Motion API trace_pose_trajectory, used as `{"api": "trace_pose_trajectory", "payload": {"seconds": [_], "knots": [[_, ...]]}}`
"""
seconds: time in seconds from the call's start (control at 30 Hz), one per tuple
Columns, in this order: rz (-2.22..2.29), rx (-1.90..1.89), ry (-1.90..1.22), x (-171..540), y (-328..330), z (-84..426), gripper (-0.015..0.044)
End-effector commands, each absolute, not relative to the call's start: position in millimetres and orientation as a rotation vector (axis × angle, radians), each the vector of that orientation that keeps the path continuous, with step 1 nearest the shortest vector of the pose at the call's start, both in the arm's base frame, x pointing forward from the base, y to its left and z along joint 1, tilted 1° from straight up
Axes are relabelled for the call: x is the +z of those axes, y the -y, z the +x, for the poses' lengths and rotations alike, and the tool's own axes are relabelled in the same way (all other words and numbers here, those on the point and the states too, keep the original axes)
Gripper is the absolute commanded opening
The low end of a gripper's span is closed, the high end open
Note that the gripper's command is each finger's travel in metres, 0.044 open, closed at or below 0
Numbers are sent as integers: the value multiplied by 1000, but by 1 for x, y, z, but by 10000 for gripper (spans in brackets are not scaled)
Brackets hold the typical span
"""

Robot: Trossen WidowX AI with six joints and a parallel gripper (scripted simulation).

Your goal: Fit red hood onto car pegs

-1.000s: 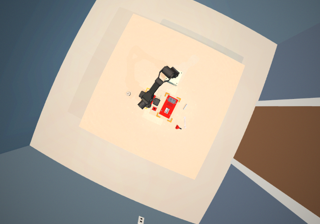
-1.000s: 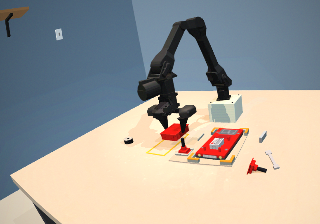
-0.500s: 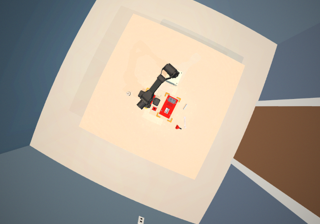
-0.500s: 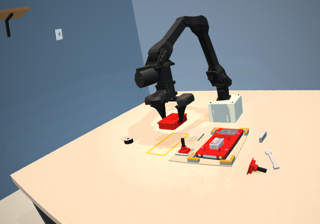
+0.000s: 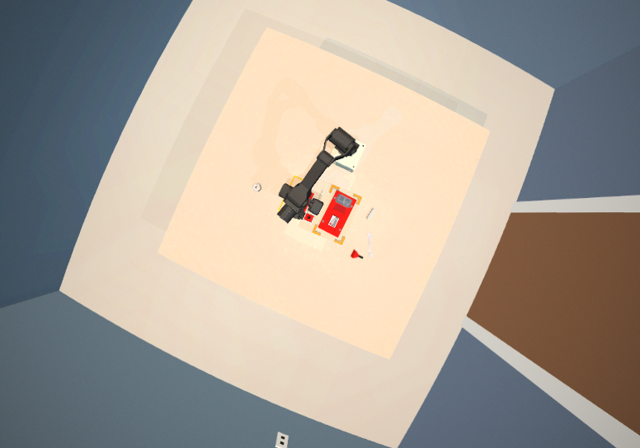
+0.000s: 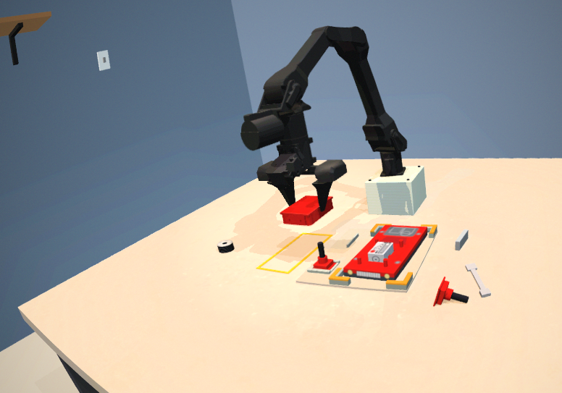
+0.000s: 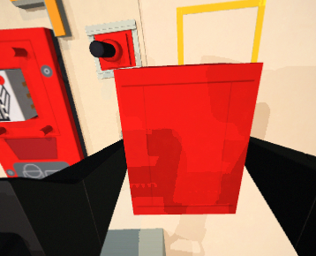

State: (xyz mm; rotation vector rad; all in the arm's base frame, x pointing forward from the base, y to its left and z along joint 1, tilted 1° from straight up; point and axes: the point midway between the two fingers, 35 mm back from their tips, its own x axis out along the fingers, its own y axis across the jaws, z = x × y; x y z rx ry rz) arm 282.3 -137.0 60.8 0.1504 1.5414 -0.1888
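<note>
My gripper (image 6: 306, 203) (image 7: 183, 143) is shut on the red hood (image 6: 305, 212) (image 7: 188, 132), with one finger on each long side. It holds the hood level, a little above the table, over the yellow outline (image 6: 277, 252) (image 7: 180, 40). The red chassis (image 5: 338, 215) (image 6: 389, 256) (image 7: 27, 128) sits in its jig with orange corners (image 6: 339, 280) (image 5: 339, 240), to the right of the hood. The grey engine block (image 6: 380, 249) (image 7: 10, 94) is on the deck with short pegs (image 6: 401, 242) around it. In the overhead view the arm hides the hood.
A red fixture with a black post (image 6: 323, 261) (image 7: 113, 48) stands between the outline and the jig. A black roller (image 6: 224, 246) lies to the left. A grey bar (image 6: 460, 239), a white wrench (image 6: 477, 280) and a red knob (image 6: 445, 292) lie to the right. The arm's white base block (image 6: 395, 193) is behind.
</note>
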Motion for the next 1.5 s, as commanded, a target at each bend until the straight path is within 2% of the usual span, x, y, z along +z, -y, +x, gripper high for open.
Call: {"api": "trace_pose_trajectory", "payload": {"seconds": [0.0,1.47], "knots": [[141,-191,-1540,63,124,292,0],[155,-185,-1522,68,-27,343,0]]}}
